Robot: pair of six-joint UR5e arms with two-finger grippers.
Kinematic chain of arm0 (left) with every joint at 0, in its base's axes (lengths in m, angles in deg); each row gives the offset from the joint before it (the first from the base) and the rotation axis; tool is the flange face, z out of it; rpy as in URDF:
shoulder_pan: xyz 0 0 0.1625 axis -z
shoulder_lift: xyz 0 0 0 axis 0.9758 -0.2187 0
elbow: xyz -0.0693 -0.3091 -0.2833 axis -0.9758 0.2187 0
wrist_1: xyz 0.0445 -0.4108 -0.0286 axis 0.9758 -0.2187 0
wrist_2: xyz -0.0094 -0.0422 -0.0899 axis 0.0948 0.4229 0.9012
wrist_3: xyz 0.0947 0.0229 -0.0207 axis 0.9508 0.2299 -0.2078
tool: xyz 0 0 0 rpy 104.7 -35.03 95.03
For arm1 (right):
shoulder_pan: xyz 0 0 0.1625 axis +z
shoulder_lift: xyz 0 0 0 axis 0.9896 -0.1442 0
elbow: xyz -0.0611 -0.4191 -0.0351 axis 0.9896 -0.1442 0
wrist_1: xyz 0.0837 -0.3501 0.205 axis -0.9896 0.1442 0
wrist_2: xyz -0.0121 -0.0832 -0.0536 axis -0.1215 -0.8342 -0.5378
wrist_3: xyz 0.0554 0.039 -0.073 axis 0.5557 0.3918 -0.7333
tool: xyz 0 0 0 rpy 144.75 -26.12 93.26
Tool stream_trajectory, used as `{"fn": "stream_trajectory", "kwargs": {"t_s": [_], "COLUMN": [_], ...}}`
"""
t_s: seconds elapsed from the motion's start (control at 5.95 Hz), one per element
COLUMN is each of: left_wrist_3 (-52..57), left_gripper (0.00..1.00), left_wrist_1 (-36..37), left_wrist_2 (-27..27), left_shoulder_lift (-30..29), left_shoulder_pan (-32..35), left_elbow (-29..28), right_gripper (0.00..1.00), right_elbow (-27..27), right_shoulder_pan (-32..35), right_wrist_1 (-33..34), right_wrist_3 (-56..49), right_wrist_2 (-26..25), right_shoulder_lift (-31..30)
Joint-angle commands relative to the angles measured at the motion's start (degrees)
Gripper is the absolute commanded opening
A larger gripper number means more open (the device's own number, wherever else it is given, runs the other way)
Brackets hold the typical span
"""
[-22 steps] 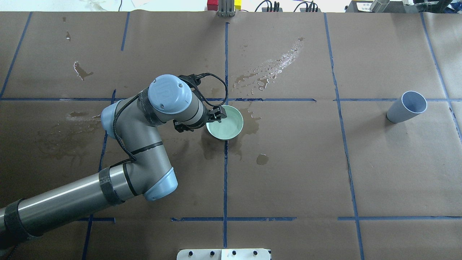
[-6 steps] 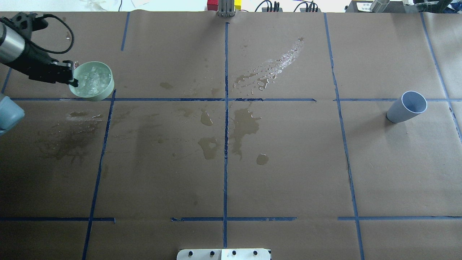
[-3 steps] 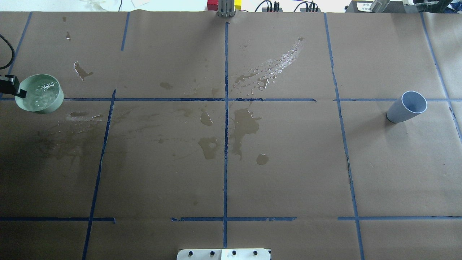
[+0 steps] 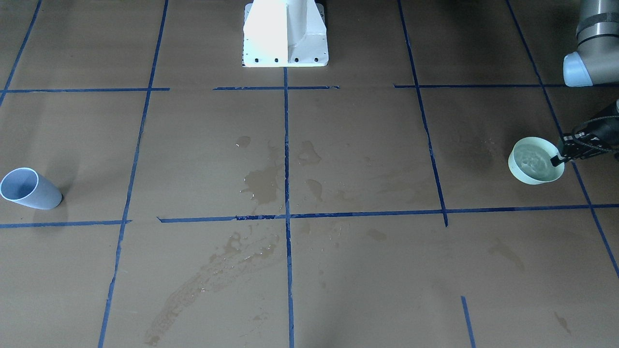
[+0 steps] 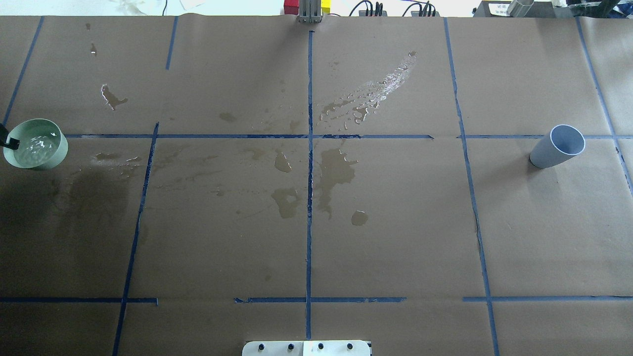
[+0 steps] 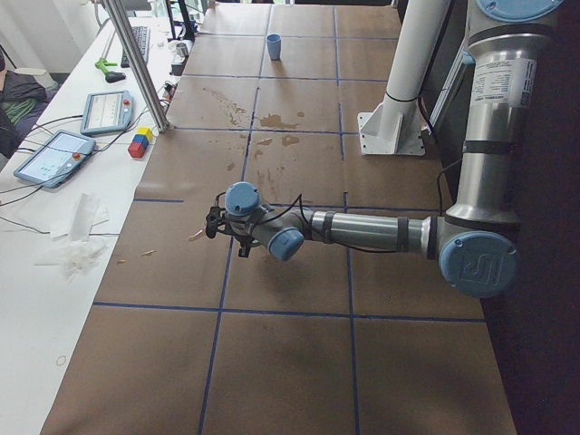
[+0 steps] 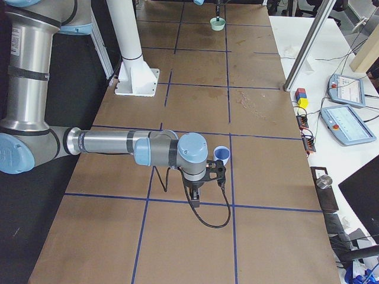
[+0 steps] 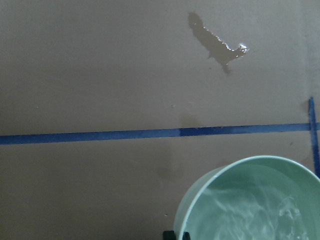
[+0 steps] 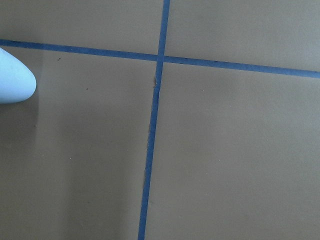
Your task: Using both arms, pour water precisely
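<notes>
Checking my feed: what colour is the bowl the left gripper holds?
The bowl is pale mint green; clearest overhead.

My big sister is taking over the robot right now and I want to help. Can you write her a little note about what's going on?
Left gripper: shut on the rim of the green bowl, at the table's left end.
Right gripper: beside the blue cup; wide open.
Water: in the bowl, rippling.
Cup: upright near the table's right end, looks empty.
Done: bowl gripped.
Left: set the bowl down, let go.
Mind the puddles mid-table.
</notes>
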Motion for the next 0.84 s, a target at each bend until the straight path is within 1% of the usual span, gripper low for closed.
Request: {"fn": "stream_trajectory", "kwargs": {"t_s": [0.0,0.34,0.67], "left_wrist_3": [-2.89,-4.58,-4.76], "left_gripper": [0.00,0.00,0.00], "left_wrist_1": [-1.82,-1.91,-1.91], "left_wrist_2": [0.03,0.03,0.03], "left_shoulder_lift": [-0.37,-0.55,-0.55], "left_shoulder_pan": [-0.28,-0.45,-2.46], "left_elbow": [-1.80,-1.45,-1.45], "right_gripper": [1.00,1.00,1.00], "right_elbow": [-0.01,-0.01,-0.01], "right_shoulder_pan": [-0.06,-0.14,-0.14], "right_wrist_1": [0.00,0.00,0.00], "right_wrist_3": [0.01,0.01,0.01], "right_wrist_2": [-0.05,0.04,0.04], "right_shoulder_lift": [0.00,0.00,0.00]}}
